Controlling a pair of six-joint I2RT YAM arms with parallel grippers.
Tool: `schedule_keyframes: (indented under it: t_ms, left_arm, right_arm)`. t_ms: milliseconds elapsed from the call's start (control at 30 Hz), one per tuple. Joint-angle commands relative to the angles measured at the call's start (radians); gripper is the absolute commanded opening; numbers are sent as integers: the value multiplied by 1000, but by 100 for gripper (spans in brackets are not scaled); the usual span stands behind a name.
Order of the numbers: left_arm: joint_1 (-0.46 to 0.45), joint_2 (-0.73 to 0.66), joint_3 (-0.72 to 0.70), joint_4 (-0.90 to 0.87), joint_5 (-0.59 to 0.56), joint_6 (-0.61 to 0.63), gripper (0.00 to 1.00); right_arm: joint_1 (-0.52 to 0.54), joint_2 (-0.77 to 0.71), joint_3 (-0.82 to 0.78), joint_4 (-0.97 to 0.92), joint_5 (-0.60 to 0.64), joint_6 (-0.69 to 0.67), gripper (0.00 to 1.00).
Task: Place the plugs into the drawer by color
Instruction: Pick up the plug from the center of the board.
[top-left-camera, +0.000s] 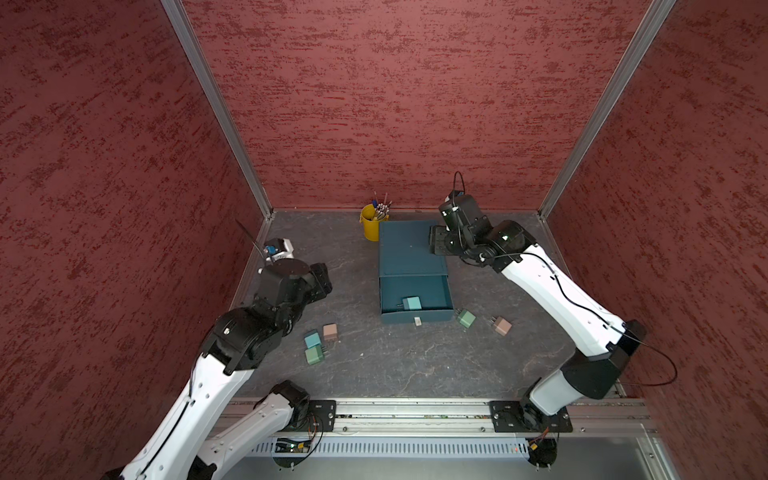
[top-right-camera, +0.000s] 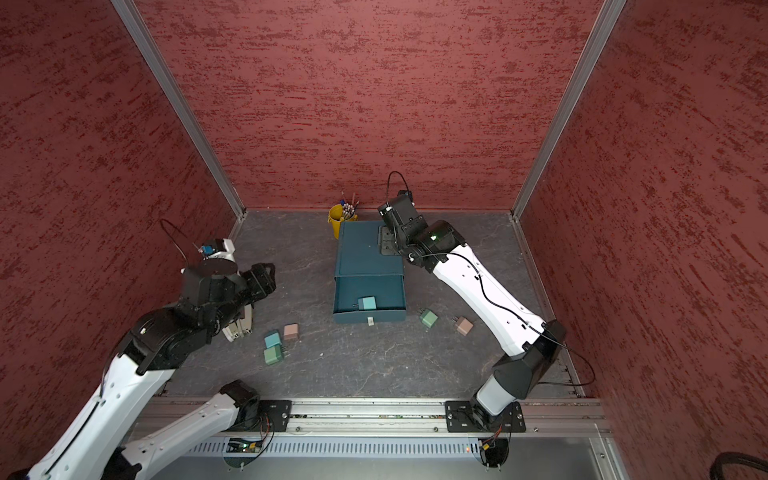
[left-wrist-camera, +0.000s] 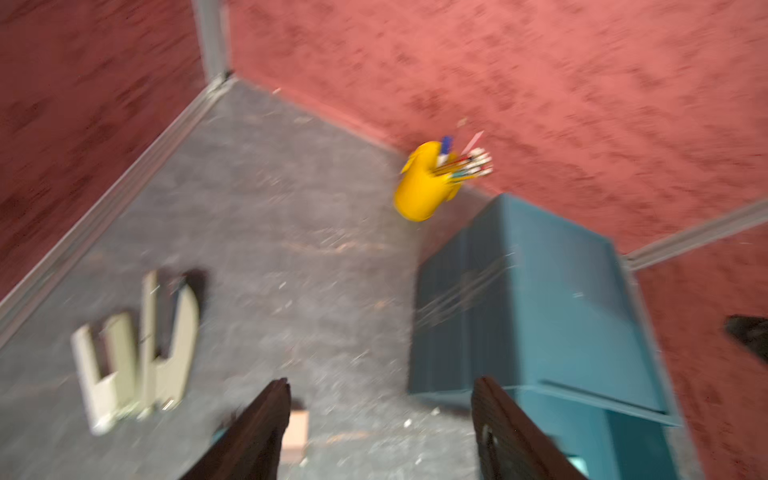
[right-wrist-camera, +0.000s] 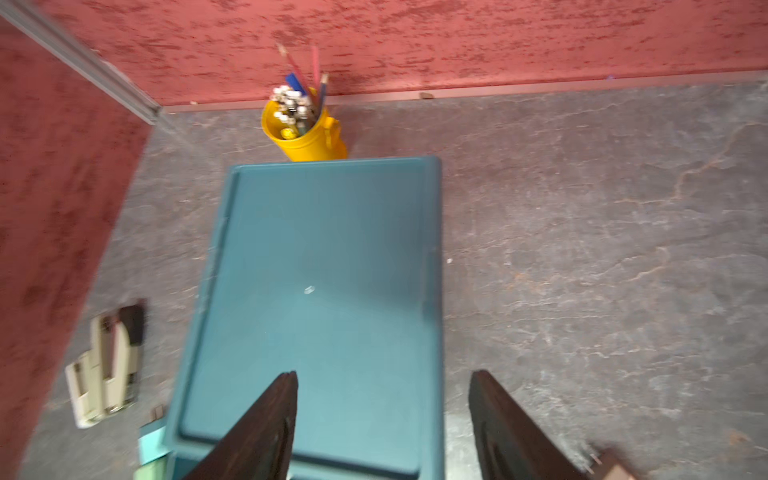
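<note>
The dark teal drawer (top-left-camera: 409, 249) has one drawer pulled out toward the front, with a teal-blue plug (top-left-camera: 411, 303) lying inside. On the table to its left lie a pinkish beige plug (top-left-camera: 330, 331), a teal-blue plug (top-left-camera: 312, 339) and a mint green plug (top-left-camera: 314, 355). To its right lie a mint green plug (top-left-camera: 466, 319) and a pinkish beige plug (top-left-camera: 502, 326). My left gripper (left-wrist-camera: 380, 386) hangs open and empty above the table, behind the left cluster (top-left-camera: 323, 283). My right gripper (right-wrist-camera: 384, 378) is open and empty over the chest's back right edge (top-left-camera: 437, 241).
A yellow pen cup (top-left-camera: 371, 222) stands against the back wall just behind the chest. Flat beige-grey strips (top-right-camera: 239, 326) lie on the table under my left arm. Red walls close in the left, back and right sides. A metal rail (top-left-camera: 415, 409) runs along the front.
</note>
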Motion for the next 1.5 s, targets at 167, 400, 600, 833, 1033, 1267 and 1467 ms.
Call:
schedule_keyframes:
  t_ms: [167, 400, 600, 833, 1033, 1267, 1467]
  left_arm:
    - [5, -119, -236, -298, -4, -357, 73]
    - [21, -13, -278, -252, 85, -461, 73]
    - [30, 60, -350, -152, 139, -444, 70]
    - [30, 10, -413, -166, 99, -450, 70]
    - [61, 39, -489, -76, 116, -441, 74]
    - [195, 196, -548, 102, 155, -384, 71]
    - [317, 272, -573, 286, 275, -288, 69]
  right_arm:
    - [-14, 13, 50, 44, 8, -42, 70]
    - [-15, 56, 159, -5, -18, -28, 70]
    - [-15, 86, 166, -6, -95, -37, 69]
    - [-12, 194, 228, -25, -193, -39, 66]
    - [-9, 182, 215, -19, -184, -37, 66]
    - [-6, 131, 147, -4, -189, -42, 63]
    - [-5, 82, 97, 3, -181, -62, 62]
